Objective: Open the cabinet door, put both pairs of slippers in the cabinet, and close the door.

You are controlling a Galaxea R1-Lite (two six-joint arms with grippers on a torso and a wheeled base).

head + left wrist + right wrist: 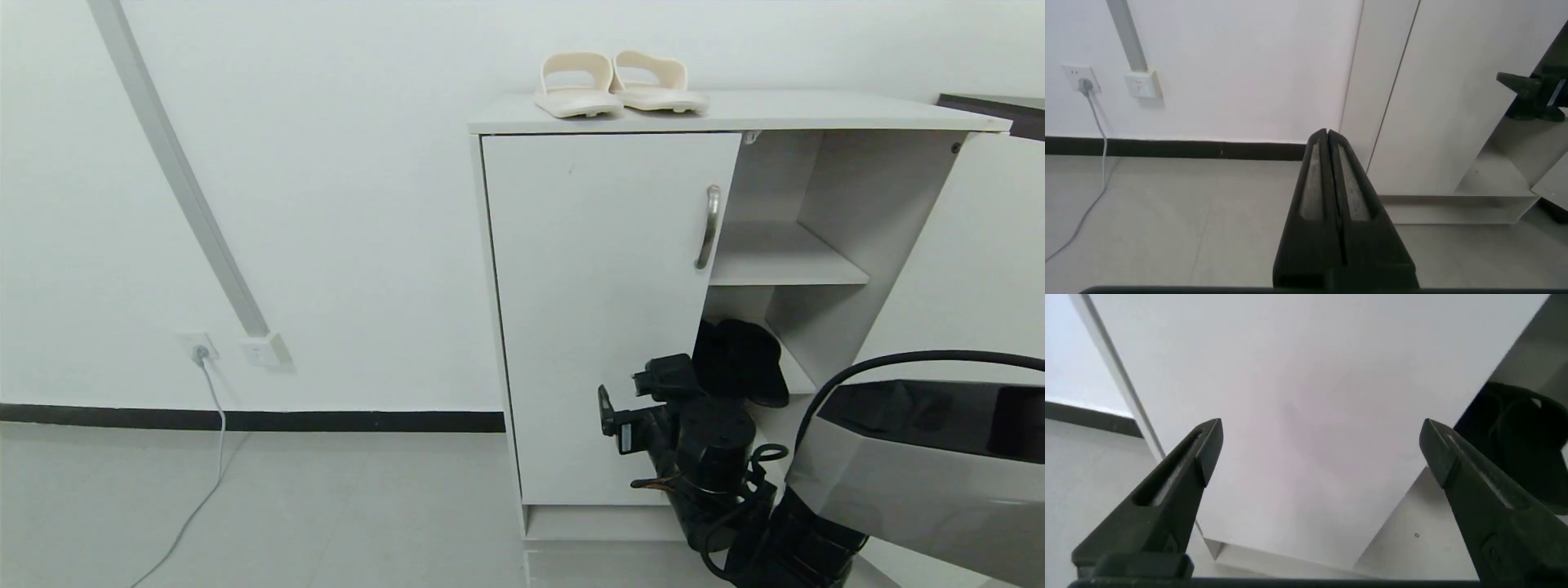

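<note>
**Cabinet top, shelves and floor**

The white cabinet (816, 110) stands on the grey tiled floor (343, 506), right of centre in the head view. On its top, at the upper centre of the frame, a pair of cream slippers (619, 84) sits side by side and touching. Behind the open right door (971, 261), the lower shelf (798, 382) carries a dark shape, probably the black slippers (739, 359), partly hidden. A grey cable (189, 523) trails across the floor at lower left.
</note>
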